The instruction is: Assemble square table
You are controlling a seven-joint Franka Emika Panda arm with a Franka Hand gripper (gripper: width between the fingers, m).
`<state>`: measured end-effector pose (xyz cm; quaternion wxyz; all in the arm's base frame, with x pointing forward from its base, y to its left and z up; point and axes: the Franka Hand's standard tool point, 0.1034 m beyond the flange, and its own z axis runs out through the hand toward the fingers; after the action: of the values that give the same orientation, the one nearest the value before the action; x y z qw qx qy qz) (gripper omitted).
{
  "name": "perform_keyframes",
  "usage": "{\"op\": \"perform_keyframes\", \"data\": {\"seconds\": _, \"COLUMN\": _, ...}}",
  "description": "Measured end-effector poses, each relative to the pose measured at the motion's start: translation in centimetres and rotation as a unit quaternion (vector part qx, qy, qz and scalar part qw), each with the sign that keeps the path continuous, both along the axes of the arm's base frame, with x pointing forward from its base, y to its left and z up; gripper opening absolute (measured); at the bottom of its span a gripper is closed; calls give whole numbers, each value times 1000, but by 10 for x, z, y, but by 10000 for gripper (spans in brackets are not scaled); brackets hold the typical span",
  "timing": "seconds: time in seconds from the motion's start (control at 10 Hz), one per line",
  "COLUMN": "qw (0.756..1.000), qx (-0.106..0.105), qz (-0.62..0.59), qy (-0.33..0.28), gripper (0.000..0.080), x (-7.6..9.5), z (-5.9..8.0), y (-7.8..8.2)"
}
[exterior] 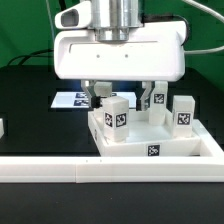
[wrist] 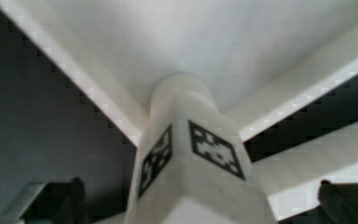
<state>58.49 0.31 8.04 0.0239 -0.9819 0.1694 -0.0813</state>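
Note:
The white square tabletop lies flat on the black table, with a small tag on its front rim. Four white tagged legs stand upright on it: one at the near corner on the exterior view's left, two at the back and one on the right. My gripper hangs just above and behind the left leg. In the wrist view that leg stands between my dark fingertips, with a gap on each side. The gripper is open and touches nothing. The tabletop fills the background.
A long white rail fence runs along the front and up the exterior view's right side. The marker board lies behind the tabletop on the left. A small white part shows at the left edge.

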Motion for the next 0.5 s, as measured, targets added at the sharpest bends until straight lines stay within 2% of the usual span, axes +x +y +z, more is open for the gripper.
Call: {"op": "perform_keyframes", "data": {"seconds": 0.5, "qw": 985, "qx": -30, "qz": 169, "qy": 1, "gripper": 649, "x": 1, "z": 1, "y": -1}}
